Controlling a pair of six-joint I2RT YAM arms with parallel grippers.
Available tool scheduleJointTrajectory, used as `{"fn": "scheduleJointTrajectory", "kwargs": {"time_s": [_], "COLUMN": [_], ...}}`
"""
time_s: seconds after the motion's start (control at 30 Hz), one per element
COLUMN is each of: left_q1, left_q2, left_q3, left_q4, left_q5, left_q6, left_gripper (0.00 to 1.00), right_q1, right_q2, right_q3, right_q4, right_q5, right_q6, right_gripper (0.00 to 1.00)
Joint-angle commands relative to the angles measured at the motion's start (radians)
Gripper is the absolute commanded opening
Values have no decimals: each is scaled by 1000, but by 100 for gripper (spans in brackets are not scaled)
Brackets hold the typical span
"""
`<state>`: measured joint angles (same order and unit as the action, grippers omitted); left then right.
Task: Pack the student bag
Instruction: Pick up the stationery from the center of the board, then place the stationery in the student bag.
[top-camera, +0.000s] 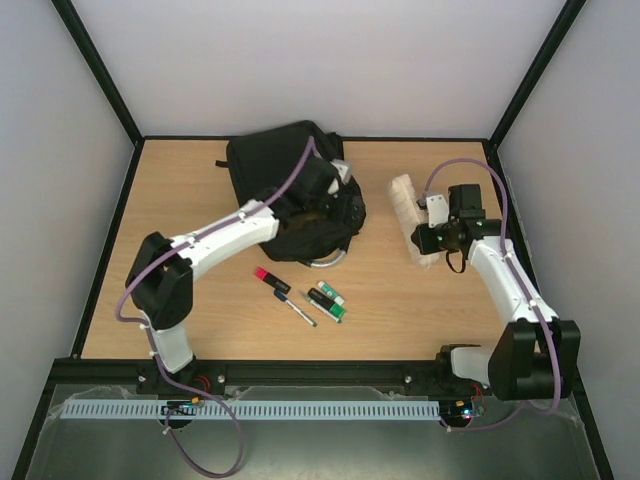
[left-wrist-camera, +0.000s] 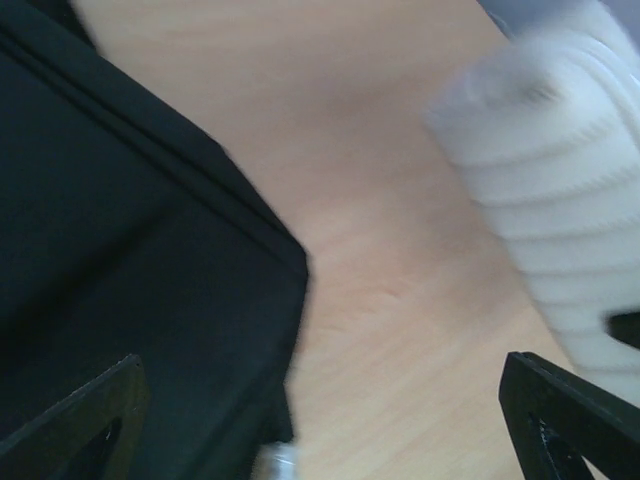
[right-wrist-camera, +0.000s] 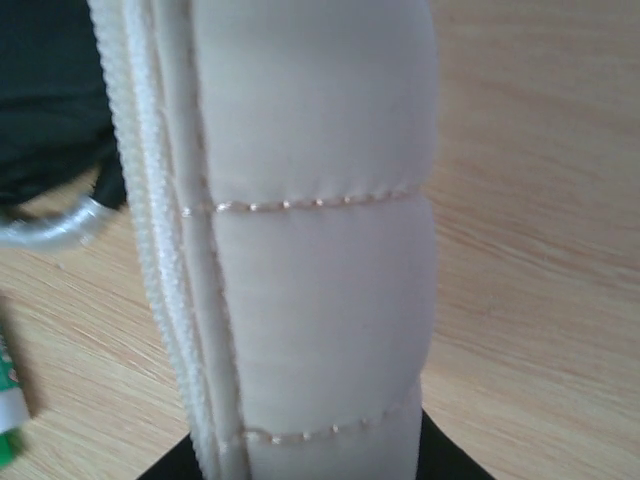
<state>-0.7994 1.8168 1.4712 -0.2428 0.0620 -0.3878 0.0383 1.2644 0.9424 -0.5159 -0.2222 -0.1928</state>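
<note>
Gripping the beige quilted cylindrical pencil case (right-wrist-camera: 320, 250) in the narrow right pincer (top-camera: 434, 240), left pincer (left-wrist-camera: 325, 420) wide beside the large black soft fabric backpack (top-camera: 285, 180) mid-back on the wooden tabletop (top-camera: 400, 300); next, likely lifting it across into the bag.

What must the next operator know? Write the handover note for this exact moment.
Left gripper: open, empty, hovering at the right edge of the backpack.
Right gripper: appears closed on the near end of the pencil case, which lies on the table to the right of the backpack.
Markers and a pen lie loose on the table in front of the backpack.
Done: nothing visibly packed; the backpack's inside is not in view.
Left: get the pencil case, markers and pen into the backpack.
</note>
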Motion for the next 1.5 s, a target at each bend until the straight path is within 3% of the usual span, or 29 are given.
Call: {"fn": "scheduleJointTrajectory", "kwargs": {"time_s": [0.0, 0.2, 0.33, 0.4, 0.5, 0.6, 0.67, 0.77, 0.87, 0.9, 1.0, 1.1, 1.2, 1.47], "left_q1": [60, 117, 119, 117, 126, 119, 74, 21, 33, 37, 22, 2, -2, -21], "left_q2": [-45, -166, -223, -207, -88, 41, 18, 11, 102, 124, 138, 155, 174, 185], "left_q3": [95, -53, -160, -165, -78, 67, -10, -93, 13, 33, 13, 0, -3, -15], "left_q4": [-225, -88, 5, -12, -191, -338, -217, -106, -239, -273, -286, -307, -327, -323], "left_q5": [-148, -229, -210, -320, -600, -468, -383, -376, -318, -294, -264, -367, -420, -389], "left_q6": [119, 179, 241, 255, 203, 254, 369, 505, 504, 504, 527, 542, 543, 558], "left_gripper": [99, 99, 99, 99, 99, 99, 95, 92, 64, 59, 61, 65, 65, 62], "right_q1": [-4, -3, -3, -4, -3, -4, -3, -3, -3, -3, -3, -3, -3, -3], "right_q2": [-58, -37, -70, -94, -121, -127, -110, -88, -100, -107, -126, -128, -124, -115], "right_q3": [-55, -66, -105, -122, -130, -129, -123, -109, -118, -120, -127, -129, -129, -128], "right_q4": [90, 56, 37, 44, 42, 35, 5, -22, -4, 0, 12, 12, 8, 5], "right_q5": [-87, -193, -279, -270, -289, -297, -338, -336, -304, -300, -284, -284, -287, -283], "right_q6": [54, 10, -37, -48, -56, -74, -96, -107, -97, -96, -87, -86, -89, -93], "right_gripper": [1, 1, 1, 1, 1, 4, 11, 1, 1, 1, 1, 1, 1, 1]}}
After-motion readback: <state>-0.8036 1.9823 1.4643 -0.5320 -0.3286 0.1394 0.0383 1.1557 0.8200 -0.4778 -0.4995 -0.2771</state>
